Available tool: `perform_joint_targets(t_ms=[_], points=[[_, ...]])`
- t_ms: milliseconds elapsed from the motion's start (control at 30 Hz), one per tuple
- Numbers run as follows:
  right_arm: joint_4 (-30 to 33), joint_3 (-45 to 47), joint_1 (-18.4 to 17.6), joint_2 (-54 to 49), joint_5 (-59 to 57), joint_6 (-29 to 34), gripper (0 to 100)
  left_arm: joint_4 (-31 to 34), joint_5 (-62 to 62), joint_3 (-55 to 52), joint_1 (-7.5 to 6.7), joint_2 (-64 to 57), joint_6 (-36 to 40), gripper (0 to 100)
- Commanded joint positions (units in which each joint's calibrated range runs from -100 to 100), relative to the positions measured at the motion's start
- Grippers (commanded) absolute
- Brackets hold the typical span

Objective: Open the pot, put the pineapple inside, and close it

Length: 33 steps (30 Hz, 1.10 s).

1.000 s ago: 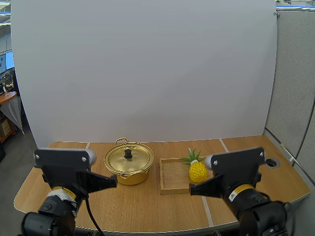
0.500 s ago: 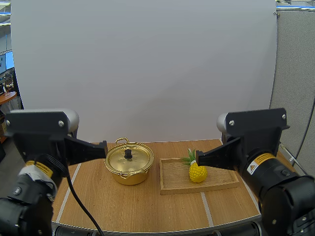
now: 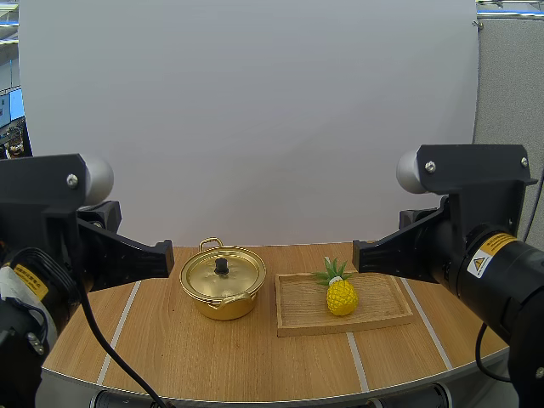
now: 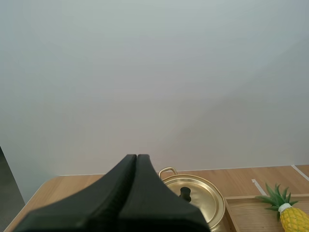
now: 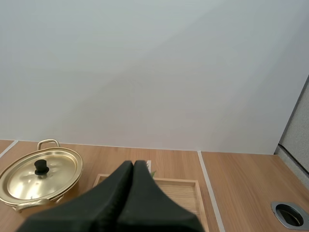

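Note:
A golden pot stands on the wooden table, its lid on, with a black knob in the middle. To its right a yellow pineapple with green leaves lies on a wooden tray. My left gripper hangs left of the pot, above the table, fingers together as one dark wedge. My right gripper is shut too, just above and right of the pineapple. From the left wrist the shut gripper points over the pot; the pineapple lies beyond. The right gripper points over the tray, beside the pot.
Pale tape lines cross the table. A round cable hole sits in the tabletop at the far right. A white backdrop stands behind the table.
Both arms have risen from low near the table's front edge and swung outward. Their shut fingers now point level toward the pot and the pineapple. Pot, tray and pineapple have not moved.

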State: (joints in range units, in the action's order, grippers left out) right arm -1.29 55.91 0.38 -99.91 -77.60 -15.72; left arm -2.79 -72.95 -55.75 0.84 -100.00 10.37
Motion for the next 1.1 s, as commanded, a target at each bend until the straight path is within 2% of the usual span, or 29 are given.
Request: perform_joint_targets(t_ms=[0, 167, 433, 867, 933, 1000, 1067], points=[[-0.2, -0.7, 0.1, 2.3, -2.2, -0.1, 0, -0.1, -0.7, 0.4, 0.11, 0.9, -1.1, 0], [-0.2, -0.7, 0.1, 9.0, -2.3, -0.1, 0, -2.3, -0.7, 0.5, 0.11, 8.4, -2.5, 0], [-0.2, -0.7, 0.1, 21.9, 1.0, -0.1, 0, -10.3, 2.0, 0.5, 0.11, 23.0, -11.4, 0], [-0.2, -0.7, 0.1, 37.9, 2.9, -0.1, 0, -11.4, 2.8, 0.5, 0.11, 41.8, -12.8, 0], [-0.2, -0.7, 0.1, 39.5, 2.9, -0.1, 0, -11.4, 2.8, 0.5, 0.11, 44.2, -12.8, 5], [-0.2, -0.7, 0.1, 40.7, 2.9, -0.1, 0, -11.4, 3.5, 0.5, 0.11, 46.3, -12.8, 16], [-0.2, -0.7, 0.1, 41.4, 2.9, -0.1, 18, -11.4, 4.3, 0.5, 0.11, 47.9, -13.8, 34]])
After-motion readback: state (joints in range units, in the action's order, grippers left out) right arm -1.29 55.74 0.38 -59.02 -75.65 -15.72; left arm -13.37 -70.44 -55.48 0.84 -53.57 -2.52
